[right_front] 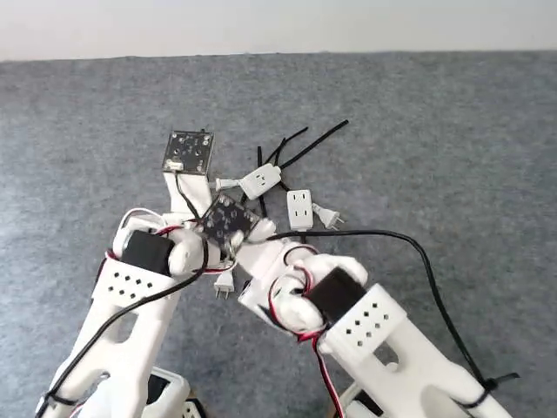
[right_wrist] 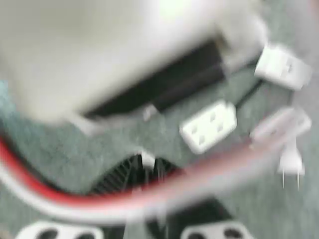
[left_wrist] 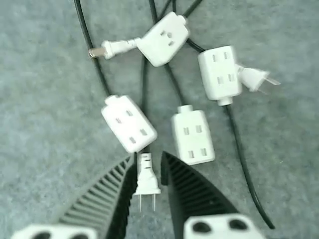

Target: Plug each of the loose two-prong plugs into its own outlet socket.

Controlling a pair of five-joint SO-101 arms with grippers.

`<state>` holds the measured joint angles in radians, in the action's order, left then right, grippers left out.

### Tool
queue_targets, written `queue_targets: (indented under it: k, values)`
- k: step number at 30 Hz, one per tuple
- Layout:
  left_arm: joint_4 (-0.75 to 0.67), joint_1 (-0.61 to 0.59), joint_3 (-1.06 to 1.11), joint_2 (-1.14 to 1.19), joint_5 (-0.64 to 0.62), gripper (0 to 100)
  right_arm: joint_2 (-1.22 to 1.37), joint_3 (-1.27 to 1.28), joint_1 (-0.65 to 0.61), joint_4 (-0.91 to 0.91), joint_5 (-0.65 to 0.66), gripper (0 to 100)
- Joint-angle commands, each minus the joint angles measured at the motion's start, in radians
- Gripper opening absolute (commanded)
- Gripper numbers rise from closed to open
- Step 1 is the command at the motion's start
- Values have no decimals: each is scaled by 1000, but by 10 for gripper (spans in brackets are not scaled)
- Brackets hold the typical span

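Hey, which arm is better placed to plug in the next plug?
Left, probably. The left claw is above a plug, prongs toward the wrist, with a free socket just ahead. Whether the right claw holds anything I cannot tell.

Soft, even light falls across the grey carpet. The white outlet sockets cast only faint, short shadows on the carpet. Above the carpet in the right wrist view, a white arm part looks washed out.

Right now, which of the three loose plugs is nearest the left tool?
The near plug, right at the left tool, with its prongs pointing back toward the arm. The other two plugs lie much farther off.
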<state>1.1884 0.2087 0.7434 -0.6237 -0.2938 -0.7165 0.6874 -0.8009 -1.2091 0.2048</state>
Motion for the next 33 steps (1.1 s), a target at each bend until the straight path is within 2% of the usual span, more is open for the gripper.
queue_targets:
  k: [1, 7, 11, 21, 28, 33]
  values:
    - [-135, -106, 71, -29, 3, 80, -5, -9, 7, 24, -37, 9]
    - [-390, -285, 286, -37, 3, 80, -4, 3, 61, 84, -60, 9]
    - [-488, -336, 381, -37, 2, 80, -4, 20, 97, 136, -69, 9]
    - [-707, -457, 507, -37, 2, 80, 61, 15, 193, 243, -190, 8]
    - [-761, -473, 530, -37, 0, 80, 320, -115, 234, 268, -242, 8]
    - [-761, -473, 530, -37, 0, 80, 377, -141, 234, 311, -247, 8]
